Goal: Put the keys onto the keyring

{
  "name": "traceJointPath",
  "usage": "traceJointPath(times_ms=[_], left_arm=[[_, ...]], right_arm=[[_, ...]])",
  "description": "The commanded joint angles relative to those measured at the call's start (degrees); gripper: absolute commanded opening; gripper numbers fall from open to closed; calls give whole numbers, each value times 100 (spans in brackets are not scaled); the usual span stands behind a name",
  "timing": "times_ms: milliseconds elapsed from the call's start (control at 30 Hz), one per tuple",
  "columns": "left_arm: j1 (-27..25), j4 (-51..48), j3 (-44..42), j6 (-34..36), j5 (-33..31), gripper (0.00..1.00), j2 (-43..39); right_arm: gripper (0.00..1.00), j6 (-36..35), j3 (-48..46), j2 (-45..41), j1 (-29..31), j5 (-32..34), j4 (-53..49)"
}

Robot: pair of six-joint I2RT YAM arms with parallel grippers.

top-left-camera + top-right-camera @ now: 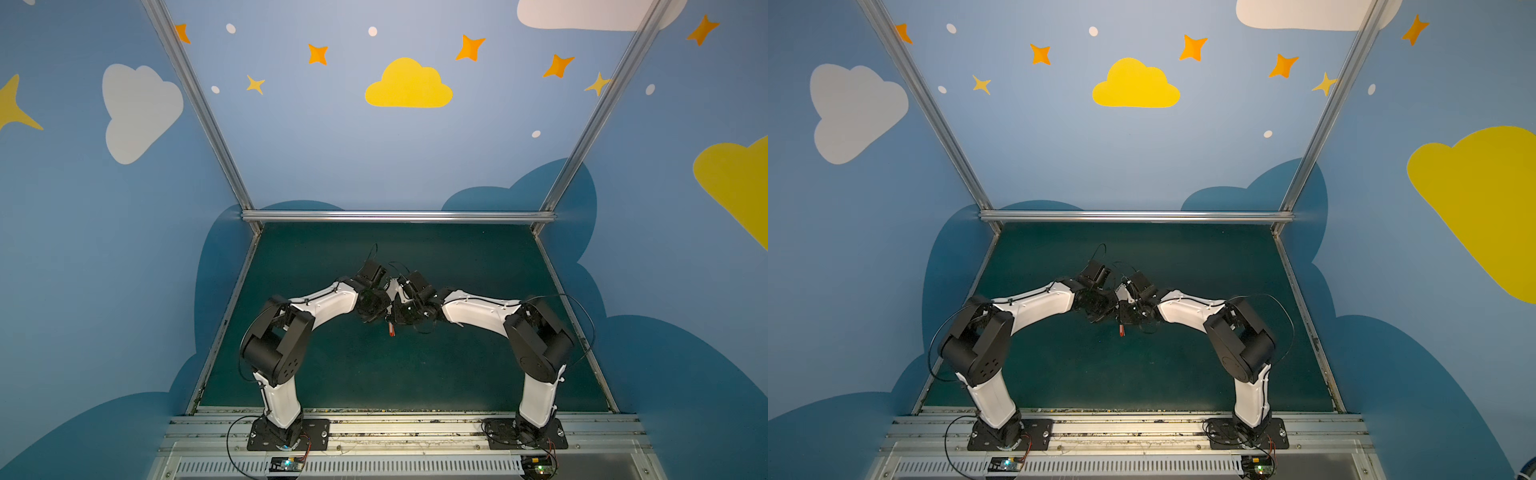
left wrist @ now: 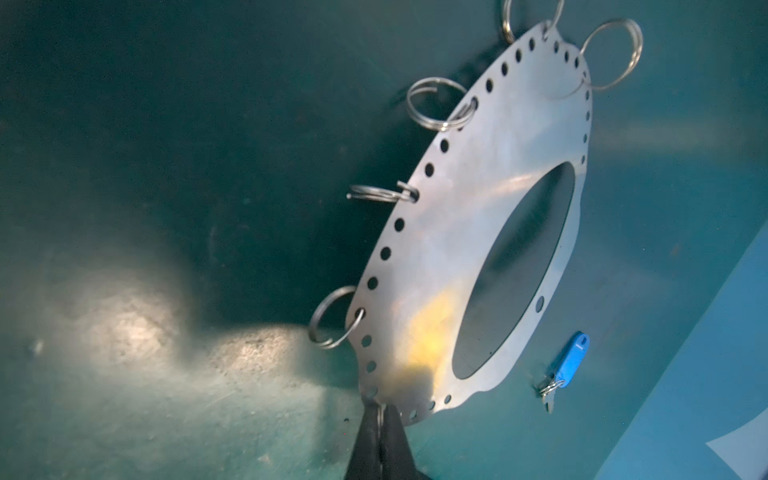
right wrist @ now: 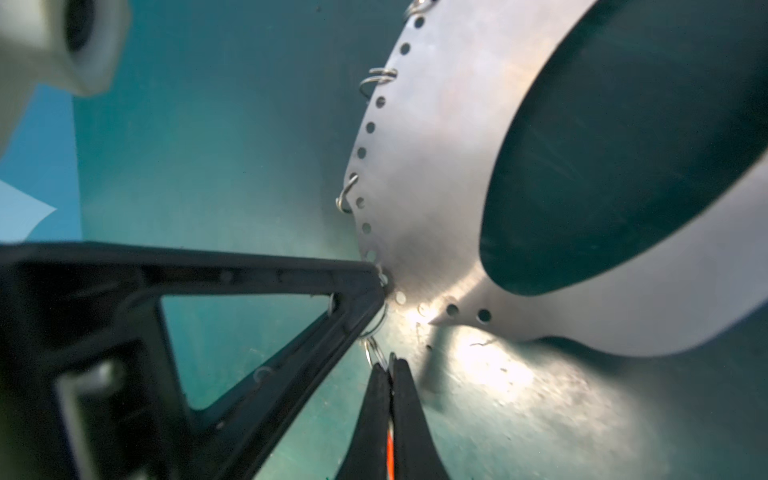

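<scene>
- Top views: my left arm [image 1: 328, 305] and right arm [image 1: 478, 309] met nose to nose over the middle of the green mat [image 1: 374, 374]. The red-orange-tagged key [image 1: 391, 329] [image 1: 1121, 330] dangled just under the wrists.
- Left wrist: the left gripper [image 2: 380, 409] was pinched tight on the edge of the keyring [image 2: 478, 208]. The plate sat tilted, with wire rings [image 2: 440, 104] through its edge holes. The blue-tagged key [image 2: 567, 365] lay on the mat near it.
- Right wrist: the right gripper [image 3: 390, 363] was clamped on the red-orange-tagged key, with orange showing between the fingers. Its split ring [image 3: 372, 347] poked out just beside the keyring's rim, next to the left gripper's fingertip.
</scene>
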Motion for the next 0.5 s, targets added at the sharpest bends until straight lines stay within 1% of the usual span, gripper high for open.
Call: traceJointPath(times_ms=[0, 300, 467], left_arm=[[-60, 314, -34, -170, 79, 4, -246], [-50, 369, 14, -75, 323, 4, -295], [-42, 313, 18, 12, 318, 4, -294]], right_arm=[[0, 9, -85, -3, 68, -197, 286], [0, -78, -314, -4, 50, -635, 593], [0, -77, -498, -74, 12, -869, 827]])
